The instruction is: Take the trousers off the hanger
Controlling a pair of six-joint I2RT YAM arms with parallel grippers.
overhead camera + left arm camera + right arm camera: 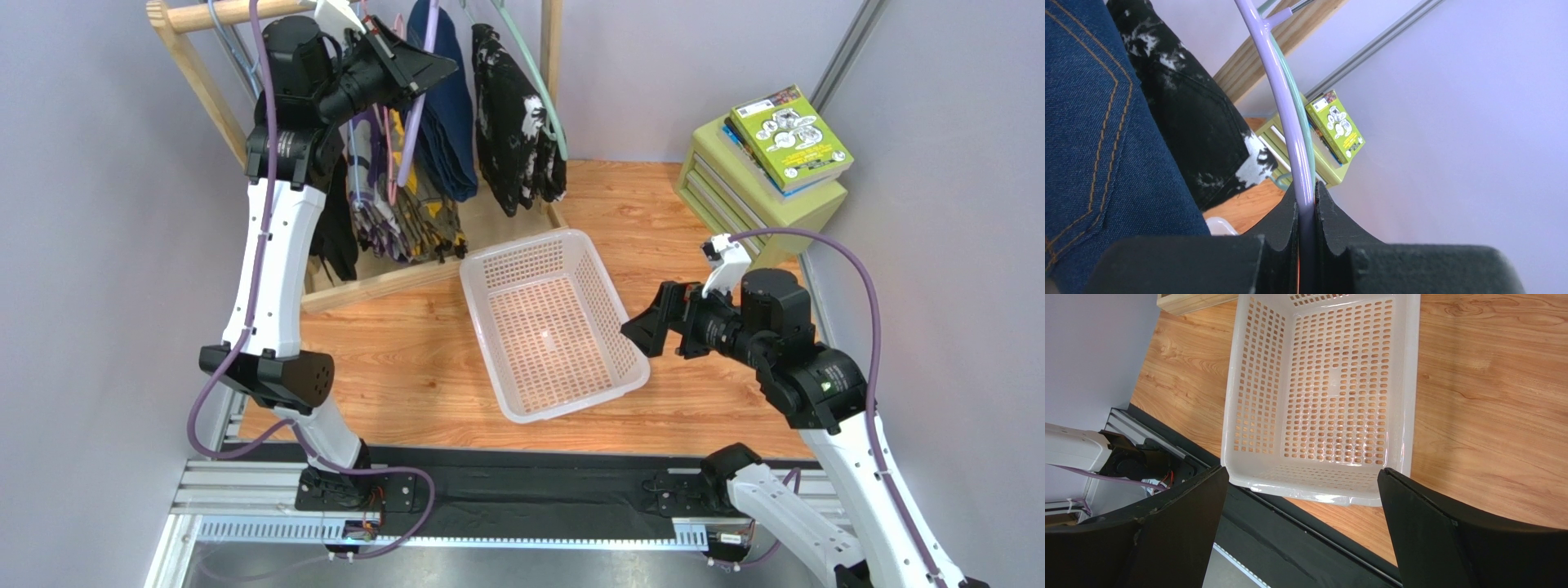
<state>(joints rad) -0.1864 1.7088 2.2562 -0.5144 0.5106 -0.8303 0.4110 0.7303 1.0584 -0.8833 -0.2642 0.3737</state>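
The navy denim trousers [444,104] hang folded over the lilac hanger [412,129] on the wooden rack at the back left. My left gripper [411,67] is raised to the rack and shut on the hanger's lilac bar [1293,122]. The trousers [1094,153] fill the left of the left wrist view. My right gripper [646,328] is open and empty, raised at the right, well above the basket's right rim. In the right wrist view its fingers [1438,539] frame the basket's near end.
A white perforated basket [493,270] sits mid-table. A black-and-white blotched garment [515,116] on a pale green hanger [540,92] hangs right of the trousers; other garments hang left. A green drawer box with books [767,172] stands at the back right. Wooden rack frame [202,86].
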